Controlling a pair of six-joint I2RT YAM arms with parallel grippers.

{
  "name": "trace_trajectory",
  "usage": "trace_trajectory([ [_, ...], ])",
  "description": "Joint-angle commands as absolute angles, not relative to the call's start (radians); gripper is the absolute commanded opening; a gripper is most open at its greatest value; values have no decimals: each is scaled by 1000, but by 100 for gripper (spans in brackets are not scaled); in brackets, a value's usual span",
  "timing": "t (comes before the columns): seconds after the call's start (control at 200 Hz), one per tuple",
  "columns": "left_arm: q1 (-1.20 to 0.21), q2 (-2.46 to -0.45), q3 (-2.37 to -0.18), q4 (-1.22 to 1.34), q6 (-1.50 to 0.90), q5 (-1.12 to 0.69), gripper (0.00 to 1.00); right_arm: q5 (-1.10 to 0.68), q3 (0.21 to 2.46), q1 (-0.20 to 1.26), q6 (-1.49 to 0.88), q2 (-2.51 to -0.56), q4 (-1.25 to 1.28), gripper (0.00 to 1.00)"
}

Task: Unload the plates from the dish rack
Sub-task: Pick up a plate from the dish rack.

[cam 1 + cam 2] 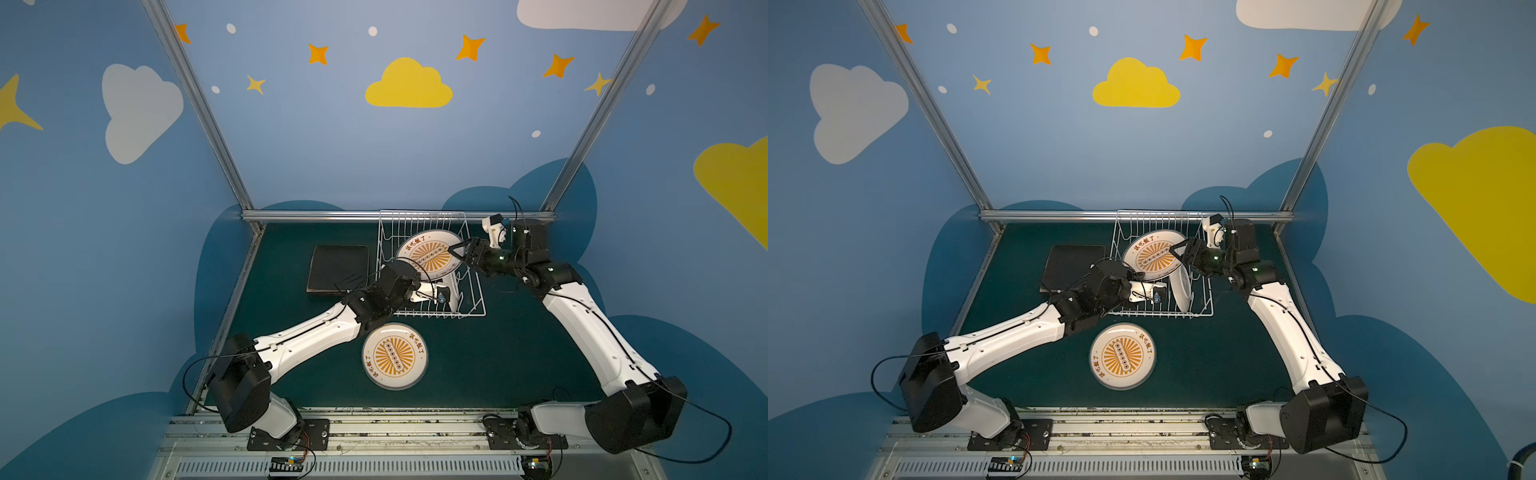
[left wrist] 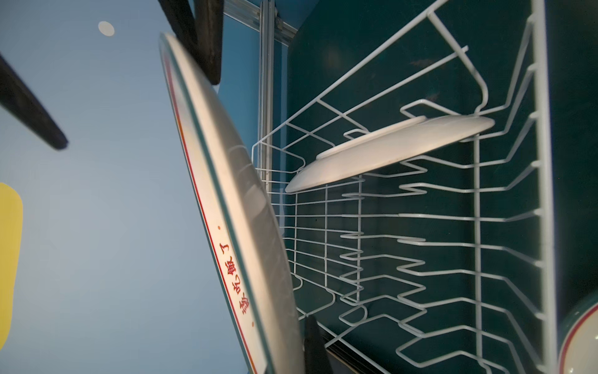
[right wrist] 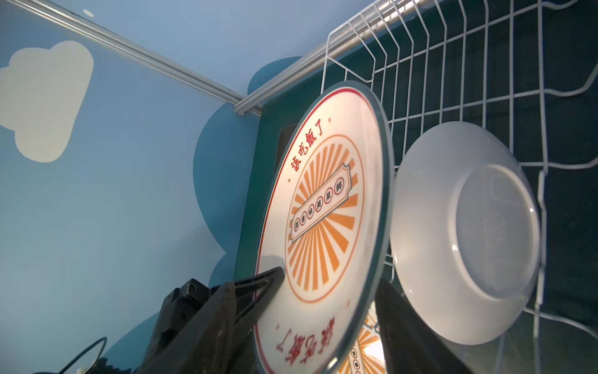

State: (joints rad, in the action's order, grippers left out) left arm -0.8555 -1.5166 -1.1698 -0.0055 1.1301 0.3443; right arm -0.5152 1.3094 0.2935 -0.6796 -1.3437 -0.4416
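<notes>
— Blue walls (image 1: 374,158) painted with clouds and stars close in a dark green tabletop (image 1: 478,365). What stands on it in both top views?

— At the back, a white wire dish rack (image 1: 415,226) (image 1: 1150,224). Above it a tilted round white plate (image 1: 430,253) (image 1: 1154,254) with an orange sunburst print shows its face to the camera. The right gripper (image 1: 451,250) (image 1: 1173,251) reaches its rim from 1 side, the left arm (image 1: 316,332) from the opposite side.

— Other plates?

— An upright plain white plate (image 1: 456,295) (image 1: 1183,291) stands on edge inside the rack. A flat round white plate (image 1: 394,356) (image 1: 1122,356) with the same print lies on the tabletop just in front of the rack. A stack of black rounded-square plates (image 1: 338,269) (image 1: 1073,266) lies just left of the rack.

— Left wrist view?

— The left gripper (image 2: 304,340) is clamped on the tilted round white plate (image 2: 226,194) at its rim; only 1 finger (image 2: 315,351) shows, behind the plate. At the far rim the right gripper's 2 fingers (image 2: 208,48) straddle it, 1 near the back, 1 well apart from the face.

— Right wrist view?

— Its jaws stand apart around that rim, gripping nothing; 1 finger (image 3: 259,285) lies over the printed face, the other behind. The upright plain white plate (image 3: 466,233) sits in the rack (image 3: 453,81) just beside it.
</notes>
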Motion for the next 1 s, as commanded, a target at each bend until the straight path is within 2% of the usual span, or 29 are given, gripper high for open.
trace_trajectory([
  [0.0,-860,-1510,-1181,131,1179,388,3,-487,1357,299,-687,-1361,-484,61],
  [0.175,-865,-1512,-1167,151,1199,397,4,-499,1376,300,-717,-1397,-506,46],
  [0.461,-867,-1522,-1152,166,1187,399,4,-541,1388,300,-750,-1432,-490,17],
  [0.541,-868,-1523,-1151,160,1174,391,7,-554,1388,299,-756,-1434,-478,8],
  [0.581,-868,-1522,-1150,156,1172,390,11,-555,1388,297,-759,-1433,-471,0],
  [0.616,-867,-1523,-1147,158,1173,391,14,-561,1387,295,-761,-1433,-466,0],
  [0.676,-867,-1527,-1144,156,1169,393,21,-571,1386,289,-764,-1432,-456,0],
  [0.696,-866,-1529,-1144,151,1167,393,26,-575,1386,288,-765,-1430,-454,0],
  [0.716,-867,-1529,-1145,145,1162,393,35,-578,1385,285,-768,-1430,-452,0],
  [0.781,-865,-1529,-1149,132,1143,395,76,-582,1374,276,-776,-1421,-434,0],
  [0.826,-865,-1525,-1147,133,1120,398,92,-588,1363,269,-779,-1412,-412,0],
  [0.886,-860,-1511,-1141,130,1084,395,99,-591,1351,258,-789,-1400,-390,0],
  [0.996,-829,-1447,-1132,99,917,312,100,-583,1336,237,-790,-1377,-367,0],
])
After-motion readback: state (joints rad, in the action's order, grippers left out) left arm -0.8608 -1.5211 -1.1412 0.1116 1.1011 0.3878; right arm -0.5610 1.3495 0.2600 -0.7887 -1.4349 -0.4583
